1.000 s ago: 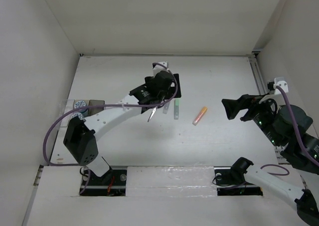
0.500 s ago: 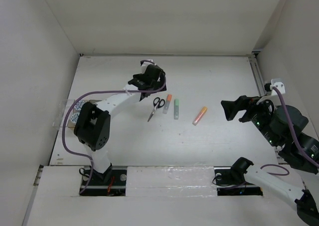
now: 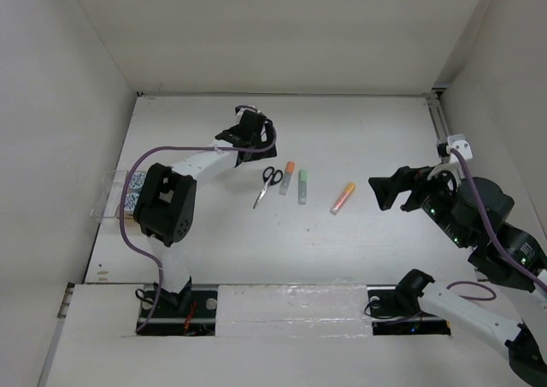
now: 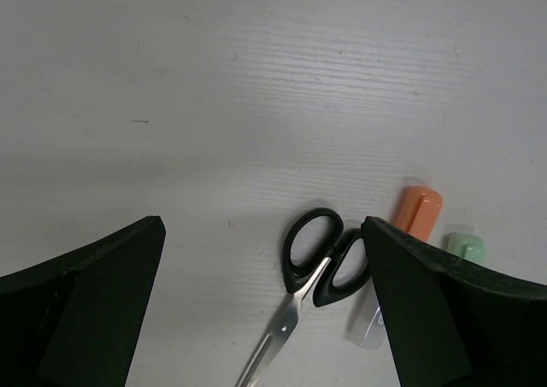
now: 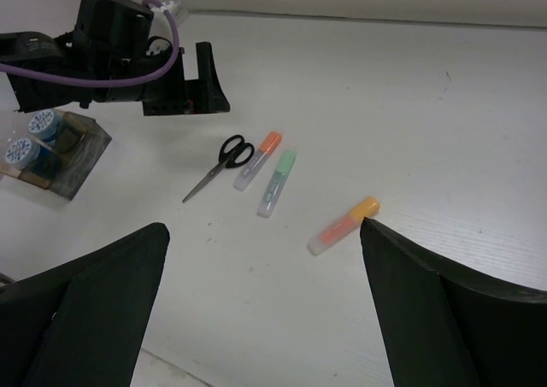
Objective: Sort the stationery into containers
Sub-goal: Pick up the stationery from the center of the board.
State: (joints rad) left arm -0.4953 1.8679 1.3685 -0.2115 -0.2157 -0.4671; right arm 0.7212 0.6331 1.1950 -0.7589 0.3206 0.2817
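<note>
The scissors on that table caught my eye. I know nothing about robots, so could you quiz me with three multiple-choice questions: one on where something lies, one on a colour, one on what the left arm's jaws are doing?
1. What lies right beside the scissors?
A. a stapler
B. a ruler
C. an orange-capped pen

2. What colour are the scissors' handles?
A. black
B. red
C. yellow

3. The left arm's jaws are:
A. shut on the scissors
B. open and empty
C. shut on a pen

Answers:
1. C: the pen lies just to the right of the handles.
2. A: both finger loops are black.
3. B: the left wrist view shows them spread wide, the scissors lying free on the table.
</note>
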